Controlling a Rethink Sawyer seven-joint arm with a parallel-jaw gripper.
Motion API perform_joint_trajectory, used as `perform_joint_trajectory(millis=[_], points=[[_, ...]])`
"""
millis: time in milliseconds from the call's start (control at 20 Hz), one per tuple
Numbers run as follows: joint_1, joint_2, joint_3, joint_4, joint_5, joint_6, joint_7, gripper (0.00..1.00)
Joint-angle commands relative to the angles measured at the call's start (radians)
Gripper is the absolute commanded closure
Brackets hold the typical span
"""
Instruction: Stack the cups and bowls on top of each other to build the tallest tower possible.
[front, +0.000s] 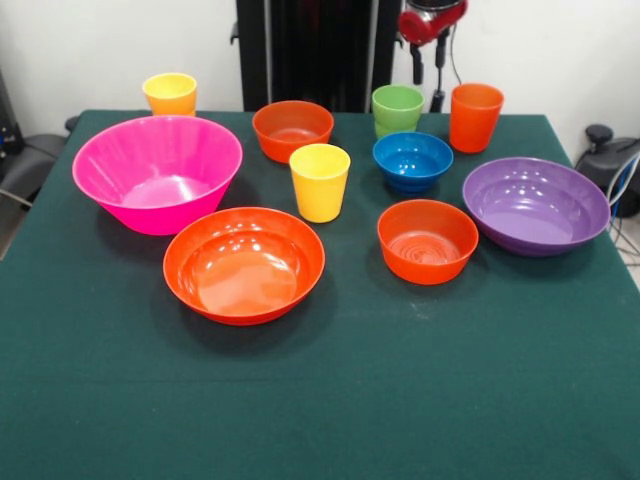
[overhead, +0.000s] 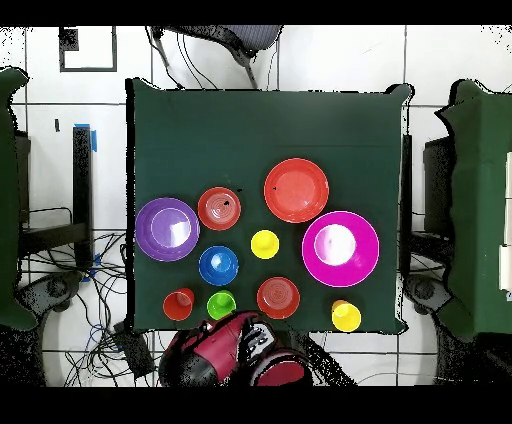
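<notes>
All pieces stand apart and upright on the green table; no tower stands. The pink bowl (front: 157, 170) (overhead: 340, 248) is at the left, the wide orange bowl (front: 244, 263) in front of it, the purple bowl (front: 535, 205) at the right. Two small orange bowls (front: 293, 128) (front: 427, 240) and the blue bowl (front: 413, 160) sit between. Yellow cups stand at back left (front: 170, 94) and centre (front: 320, 180). The green cup (front: 397, 108) and orange cup (front: 475, 116) stand at the back right. My gripper (front: 428, 60) hangs drawn back above the green cup, holding nothing.
The black pedestal (front: 310, 50) stands behind the table's far edge. The red and black arm (overhead: 235, 350) is folded over that edge. Cables (front: 622, 190) and a chair lie off the table's right side. Bare green cloth (front: 320, 400) fills the near half.
</notes>
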Motion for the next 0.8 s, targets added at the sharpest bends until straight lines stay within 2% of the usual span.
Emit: perform_joint_trajectory(millis=[50,200,450,800], points=[[-0.042,-0.039,0.144,0.002,0.004,0.132,0.020,0.00],[-0.016,-0.051,0.105,-0.011,-0.024,0.108,0.039,0.00],[0.010,-0.063,0.088,-0.026,-0.034,0.099,0.049,0.00],[0.091,-0.051,-0.017,-0.065,-0.089,0.032,0.072,0.00]])
